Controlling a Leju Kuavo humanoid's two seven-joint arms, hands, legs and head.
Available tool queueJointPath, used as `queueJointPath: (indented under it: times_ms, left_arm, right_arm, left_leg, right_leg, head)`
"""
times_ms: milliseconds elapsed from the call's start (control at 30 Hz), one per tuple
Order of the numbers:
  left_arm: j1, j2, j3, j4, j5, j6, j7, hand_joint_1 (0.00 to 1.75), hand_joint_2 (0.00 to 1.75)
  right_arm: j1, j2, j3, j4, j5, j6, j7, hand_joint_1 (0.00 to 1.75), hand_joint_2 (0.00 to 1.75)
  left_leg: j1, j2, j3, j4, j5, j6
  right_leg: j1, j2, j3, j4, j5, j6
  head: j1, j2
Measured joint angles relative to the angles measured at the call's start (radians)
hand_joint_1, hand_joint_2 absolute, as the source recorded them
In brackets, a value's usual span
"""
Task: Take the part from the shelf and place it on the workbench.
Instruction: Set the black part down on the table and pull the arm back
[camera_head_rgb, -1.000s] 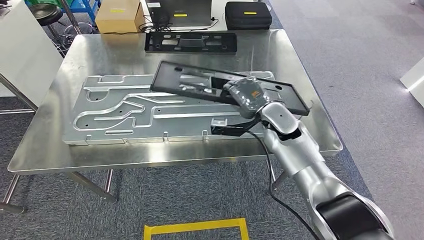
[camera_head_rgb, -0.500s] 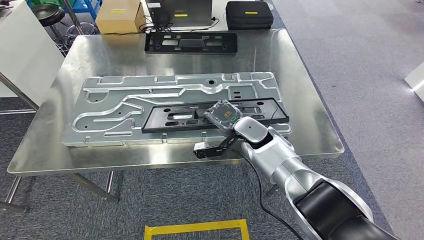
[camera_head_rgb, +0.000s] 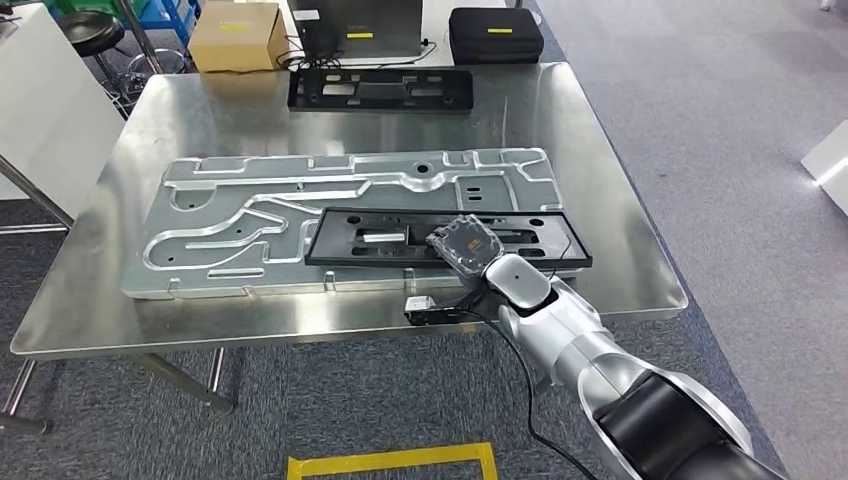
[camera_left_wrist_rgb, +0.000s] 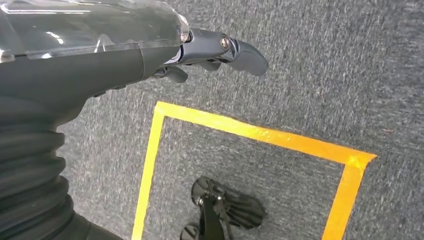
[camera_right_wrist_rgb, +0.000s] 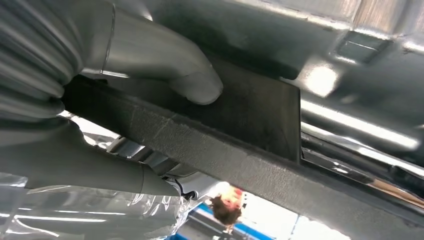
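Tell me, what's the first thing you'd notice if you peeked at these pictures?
The right robot hand grips a long flat black plastic frame, lying over a big silver metal plate with raised channels on the shiny steel workbench. A second black frame lies at the workbench's far edge. The left robot hand hangs above grey carpet with yellow tape.

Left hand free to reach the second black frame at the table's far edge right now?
Probably not. The left hand hangs over carpet floor, holding nothing, and the black frame lies at the table's far side.
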Motion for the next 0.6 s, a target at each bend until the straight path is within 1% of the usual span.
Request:
queueJointPath:
  times_ms: [33,67,100,167,200,233,267,300,333,367,400,433,467,533,567,600]
  left_arm:
    - [0.000,0.000,-0.001,0.000,-0.001,0.003,-0.004,0.00,1.75]
    - [-0.001,0.001,-0.003,0.000,-0.003,0.007,-0.006,0.00,1.75]
    - [-0.001,0.001,-0.004,0.000,-0.006,0.011,-0.008,0.00,1.75]
    - [-0.001,0.003,-0.009,0.000,-0.014,0.021,-0.013,0.00,0.87]
    - [0.000,0.003,-0.013,0.000,-0.019,0.025,-0.016,0.00,0.44]
    - [0.001,0.003,-0.017,0.000,-0.023,0.030,-0.018,0.00,0.00]
    - [0.001,0.003,-0.021,0.000,-0.025,0.034,-0.019,0.00,0.00]
    - [0.001,0.003,-0.022,0.000,-0.027,0.037,-0.018,0.00,0.00]
    - [0.000,0.003,-0.023,0.000,-0.028,0.041,-0.017,0.00,0.00]
    - [0.000,0.003,-0.023,0.000,-0.029,0.044,-0.016,0.00,0.00]
    - [0.000,0.003,-0.024,0.000,-0.030,0.047,-0.015,0.00,0.00]
    - [-0.001,0.003,-0.024,0.000,-0.031,0.050,-0.015,0.00,0.00]
    - [-0.001,0.003,-0.024,0.000,-0.031,0.052,-0.014,0.00,0.00]
    - [-0.001,0.003,-0.025,0.000,-0.031,0.054,-0.013,0.00,0.00]
    - [-0.001,0.003,-0.025,0.000,-0.031,0.055,-0.013,0.00,0.00]
    - [-0.001,0.004,-0.025,0.000,-0.031,0.057,-0.011,0.00,0.00]
  right_arm:
    - [0.004,-0.005,-0.003,0.003,-0.001,-0.006,-0.001,0.00,0.00]
    - [0.007,-0.011,-0.006,0.005,-0.002,-0.011,-0.001,0.00,0.00]
    - [0.011,-0.015,-0.008,0.008,-0.003,-0.016,-0.003,0.00,0.00]
    - [0.022,-0.024,-0.016,0.013,-0.005,-0.031,-0.007,0.00,0.00]
    - [0.027,-0.027,-0.020,0.014,-0.006,-0.040,-0.010,0.00,0.00]
    - [0.031,-0.029,-0.024,0.016,-0.007,-0.051,-0.012,0.00,0.00]
    - [0.033,-0.031,-0.027,0.017,-0.006,-0.062,-0.014,0.00,0.00]
    - [0.034,-0.032,-0.029,0.018,-0.003,-0.073,-0.015,0.00,0.00]
    - [0.034,-0.033,-0.033,0.018,0.000,-0.085,-0.014,0.00,0.00]
    - [0.034,-0.033,-0.037,0.019,0.004,-0.097,-0.014,0.00,0.00]
    - [0.034,-0.033,-0.041,0.018,0.007,-0.109,-0.013,0.00,0.00]
    - [0.034,-0.032,-0.046,0.017,0.010,-0.121,-0.011,0.00,0.00]
    - [0.035,-0.032,-0.050,0.017,0.013,-0.131,-0.009,0.00,0.00]
    - [0.036,-0.031,-0.054,0.016,0.018,-0.145,-0.005,0.00,0.00]
    - [0.037,-0.031,-0.055,0.014,0.021,-0.155,-0.003,0.00,0.00]
    - [0.038,-0.031,-0.058,0.011,0.024,-0.172,0.000,0.00,0.00]
  left_leg:
    - [0.001,0.001,0.001,-0.003,0.002,0.006]
    - [0.002,0.002,0.002,-0.005,0.004,0.013]
    - [0.003,0.003,0.002,-0.008,0.006,0.018]
    - [0.002,0.004,0.000,-0.009,0.007,0.024]
    - [0.002,0.005,0.000,-0.008,0.007,0.025]
    - [0.001,0.005,0.000,-0.008,0.007,0.025]
    - [0.001,0.004,0.001,-0.008,0.007,0.025]
    - [0.001,0.004,0.002,-0.008,0.006,0.025]
    - [0.001,0.003,0.003,-0.008,0.006,0.024]
    - [-0.001,0.003,0.003,-0.007,0.006,0.022]
    - [-0.002,0.002,0.002,-0.007,0.006,0.018]
    - [-0.003,0.002,0.001,-0.007,0.006,0.012]
    - [-0.004,0.003,0.001,-0.008,0.007,0.006]
    - [-0.002,0.003,0.002,-0.009,0.005,-0.006]
    - [-0.002,0.003,-0.003,0.003,-0.005,-0.010]
    - [-0.002,0.003,-0.017,0.036,-0.027,-0.013]
  right_leg:
    - [-0.001,0.000,-0.001,0.005,-0.005,0.005]
    - [-0.003,0.000,-0.010,0.025,-0.019,0.010]
    - [-0.004,-0.001,-0.028,0.064,-0.043,0.015]
    - [-0.006,-0.004,-0.088,0.189,-0.105,0.022]
    - [-0.007,-0.004,-0.116,0.246,-0.125,0.024]
    - [-0.008,-0.005,-0.131,0.275,-0.127,0.024]
    - [-0.008,-0.005,-0.128,0.267,-0.111,0.024]
    - [-0.009,-0.005,-0.106,0.221,-0.081,0.021]
    - [-0.008,-0.006,-0.072,0.153,-0.045,0.016]
    - [-0.006,-0.006,-0.038,0.085,-0.019,0.011]
    - [-0.004,-0.007,-0.014,0.034,-0.003,0.006]
    - [-0.001,-0.007,-0.002,0.006,0.002,0.003]
    - [0.002,-0.007,0.001,-0.002,0.000,0.000]
    - [0.000,-0.008,0.003,-0.011,0.006,-0.008]
    - [-0.002,-0.009,0.007,-0.018,0.009,-0.014]
    - [-0.005,-0.010,0.010,-0.024,0.013,-0.020]
  head:
    - [0.000,0.000]
    - [0.000,0.000]
    - [0.000,0.000]
    - [0.000,0.000]
    - [0.000,0.000]
    - [0.000,0.000]
    - [0.000,0.000]
    - [0.000,0.000]
    - [0.000,0.000]
    - [0.000,0.000]
    - [0.000,0.000]
    - [0.000,0.000]
    - [0.000,0.000]
    - [0.000,0.000]
    - [0.000,0.000]
    - [0.000,0.000]
